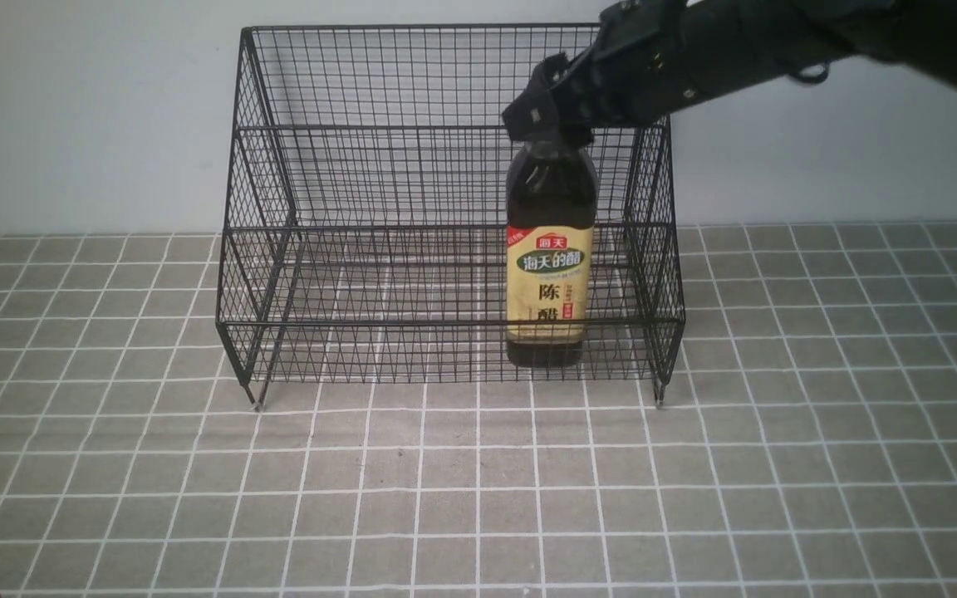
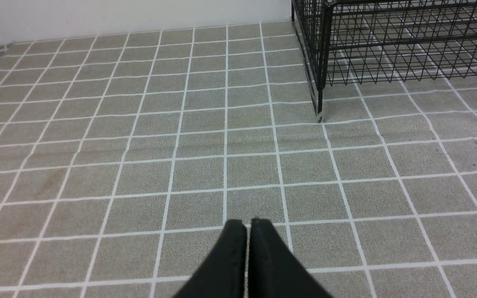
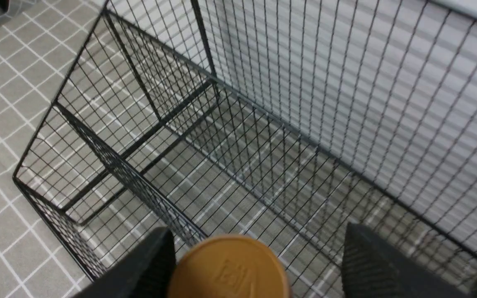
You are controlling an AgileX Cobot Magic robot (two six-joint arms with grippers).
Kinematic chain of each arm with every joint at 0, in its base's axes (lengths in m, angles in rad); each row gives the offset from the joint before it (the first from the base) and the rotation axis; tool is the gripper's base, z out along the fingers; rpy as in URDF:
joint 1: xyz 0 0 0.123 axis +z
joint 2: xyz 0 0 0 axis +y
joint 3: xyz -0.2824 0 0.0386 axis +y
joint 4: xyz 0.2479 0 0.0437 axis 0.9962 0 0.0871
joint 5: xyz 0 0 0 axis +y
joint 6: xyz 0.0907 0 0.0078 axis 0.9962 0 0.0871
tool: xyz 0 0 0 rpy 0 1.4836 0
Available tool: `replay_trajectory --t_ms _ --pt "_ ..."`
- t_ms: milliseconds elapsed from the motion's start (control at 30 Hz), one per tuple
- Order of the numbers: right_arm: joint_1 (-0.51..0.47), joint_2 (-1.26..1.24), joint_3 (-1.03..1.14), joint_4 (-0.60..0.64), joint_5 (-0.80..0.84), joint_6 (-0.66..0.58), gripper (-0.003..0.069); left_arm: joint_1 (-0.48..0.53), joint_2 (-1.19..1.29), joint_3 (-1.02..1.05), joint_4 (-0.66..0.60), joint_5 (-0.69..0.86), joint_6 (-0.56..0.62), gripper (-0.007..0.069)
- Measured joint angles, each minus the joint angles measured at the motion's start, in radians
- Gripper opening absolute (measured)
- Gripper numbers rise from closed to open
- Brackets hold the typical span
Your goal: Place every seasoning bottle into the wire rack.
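Note:
The seasoning bottle [image 1: 549, 274] stands upright in the low front tier of the black wire rack [image 1: 362, 226], near its right side. Its beige label faces me. My right gripper [image 1: 547, 116] is at the bottle's top and hides the cap in the front view. In the right wrist view the gripper [image 3: 259, 235] is open: the gold-brown cap [image 3: 228, 269] sits between the wide-apart fingers, close against one finger and clear of the other. The rack's mesh [image 3: 238, 124] fills that view. My left gripper [image 2: 247, 223] is shut and empty, low over the mat, out of the front view.
A grey mat with a white grid [image 1: 478, 482] covers the table. A white wall stands right behind the rack. The rack's left front foot [image 2: 319, 116] shows in the left wrist view, well ahead of the left gripper.

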State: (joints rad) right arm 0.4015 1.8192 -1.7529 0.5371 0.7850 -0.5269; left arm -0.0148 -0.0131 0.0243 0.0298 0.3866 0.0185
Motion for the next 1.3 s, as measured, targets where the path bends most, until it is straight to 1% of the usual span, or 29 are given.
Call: replay_trajectory --t_ms 33,167,200,233,267,300,333,400,433,533,567,667,700,733,800,833,900,933,1033,1067,1100,1133,1200,1300 --pt "0.000 -0.005 0.000 -0.003 0.000 0.003 0.0486 0.000 0.000 0.000 0.000 0.000 0.000 -0.0007" --pt "0.000 -0.133 0.000 -0.112 0.021 0.070 0.0486 0.000 0.000 0.000 0.000 0.000 0.000 -0.0007" --pt "0.000 -0.133 0.000 -0.112 0.021 0.070 0.0485 0.000 0.000 0.000 0.000 0.000 0.000 -0.0007" --pt "0.000 -0.164 0.000 -0.146 0.029 0.088 0.0479 0.000 0.000 0.000 0.000 0.000 0.000 -0.0007" --pt "0.000 -0.219 0.000 -0.208 0.049 0.129 0.0456 0.000 0.000 0.000 0.000 0.000 0.000 -0.0007" --pt "0.000 -0.234 0.000 -0.225 0.055 0.143 0.0452 0.000 0.000 0.000 0.000 0.000 0.000 -0.0007" --pt "0.000 -0.290 0.000 -0.279 0.085 0.197 0.0413 0.000 0.000 0.000 0.000 0.000 0.000 -0.0007" --pt "0.000 -0.388 0.000 -0.350 0.141 0.277 0.0318 0.000 0.000 0.000 0.000 0.000 0.000 -0.0007" --pt "0.000 -0.407 0.000 -0.371 0.160 0.297 0.0295 0.000 0.000 0.000 0.000 0.000 0.000 -0.0007" --pt "0.000 -0.544 -0.007 -0.466 0.251 0.365 0.0109 0.000 0.000 0.000 0.000 0.000 0.000 -0.0007" --pt "0.000 -0.587 -0.008 -0.494 0.277 0.389 0.0060 0.000 0.000 0.000 0.000 0.000 0.000 -0.0007" --pt "0.000 -0.701 0.018 -0.546 0.313 0.460 0.0004 0.000 0.000 0.000 0.000 0.000 0.000 -0.0007" --pt "0.000 -0.729 0.034 -0.558 0.314 0.483 -0.0002 0.000 0.000 0.000 0.000 0.000 0.000 -0.0007" --pt "0.000 -0.817 0.107 -0.576 0.306 0.527 -0.0009 0.000 0.000 0.000 0.000 0.000 0.000 -0.0007" --pt "0.000 -0.902 0.200 -0.583 0.286 0.561 -0.0012 0.000 0.000 0.000 0.000 0.000 0.000 -0.0007" --pt "0.000 -0.981 0.311 -0.584 0.241 0.598 -0.0013 0.000 0.000 0.000 0.000 0.000 0.000 -0.0007" --pt "0.000 -1.050 0.387 -0.584 0.195 0.620 -0.0012 0.000 0.000 0.000 0.000 0.000 0.000 -0.0007" --pt "0.000 -1.117 0.479 -0.584 0.143 0.634 -0.0012 0.000 0.000 0.000 0.000 0.000 0.000 -0.0007" --pt "0.000 -1.287 0.726 -0.566 -0.002 0.647 -0.0013 0.000 0.000 0.000 0.000 0.000 0.000 -0.0007" --pt "0.000 -1.315 0.753 -0.562 -0.019 0.647 -0.0013 0.000 0.000 0.000 0.000 0.000 0.000 -0.0007" --pt "0.000 -1.376 0.850 -0.544 -0.080 0.649 -0.0013 0.000 0.000 0.000 0.000 0.000 0.000 -0.0007" --pt "0.000 -1.392 0.862 -0.537 -0.092 0.649 -0.0013 0.000 0.000 0.000 0.000 0.000 0.000 -0.0007" --pt "0.000 -1.476 0.985 -0.537 -0.153 0.641 -0.0013 0.000 0.000 0.000 0.000 0.000 0.000 -0.0007" --pt "0.000 -1.547 1.107 -0.537 -0.203 0.639 -0.0013 0.000 0.000 0.000 0.000 0.000 0.000 -0.0007"
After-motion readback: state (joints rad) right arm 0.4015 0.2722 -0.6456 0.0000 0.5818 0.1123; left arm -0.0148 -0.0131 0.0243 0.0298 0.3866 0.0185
